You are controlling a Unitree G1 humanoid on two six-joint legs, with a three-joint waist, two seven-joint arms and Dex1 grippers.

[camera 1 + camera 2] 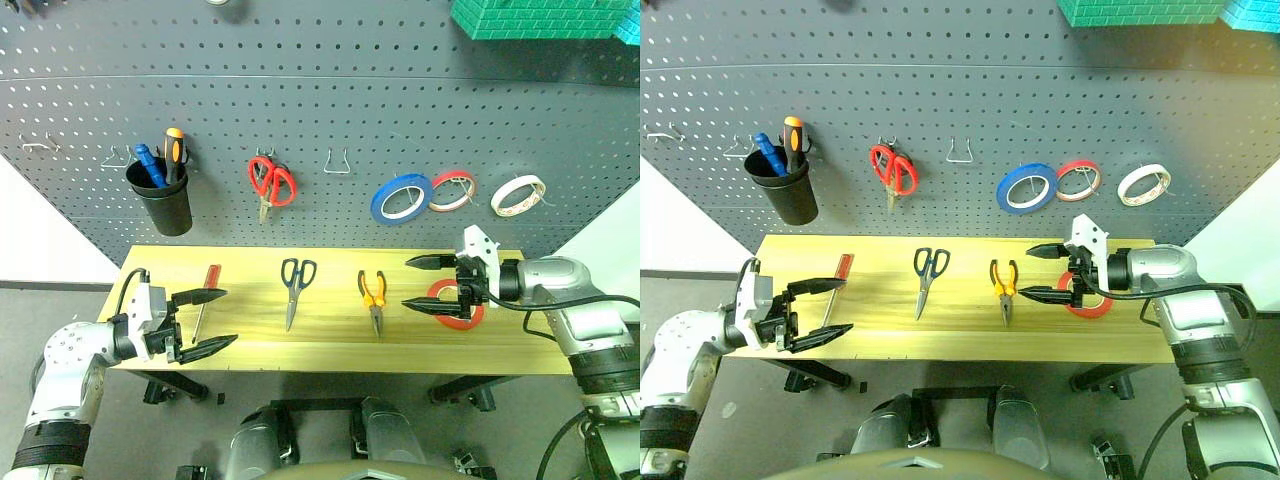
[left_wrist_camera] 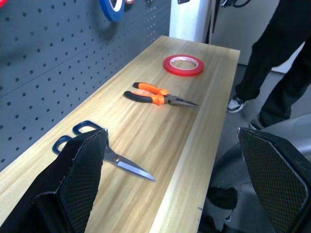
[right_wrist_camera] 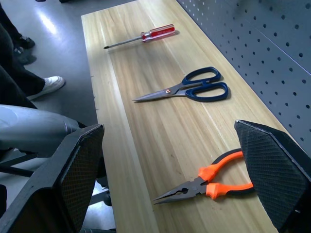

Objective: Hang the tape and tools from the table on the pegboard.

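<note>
Black left gripper [image 1: 203, 320] and right gripper [image 1: 433, 283] wide, empty.

the left gripper [image 1: 203, 321] hangs at the near left, its arm bent in from the left edge, two black fingers [image 1: 200, 296] spread wide and pointing right, roughly level. the right gripper [image 1: 430, 283] is held on the right side, its silver forearm reaching in from the right edge, wrist turned so the fingers [image 1: 432, 261] point left, slightly downward, spread wide with nothing between them.

Bare table [image 1: 330, 350] strips between screwdriver [image 1: 204, 302], scissors [image 1: 294, 290], pliers [image 1: 373, 297], tape [image 2: 183, 64]; pegboard [image 1: 320, 100] close behind
</note>
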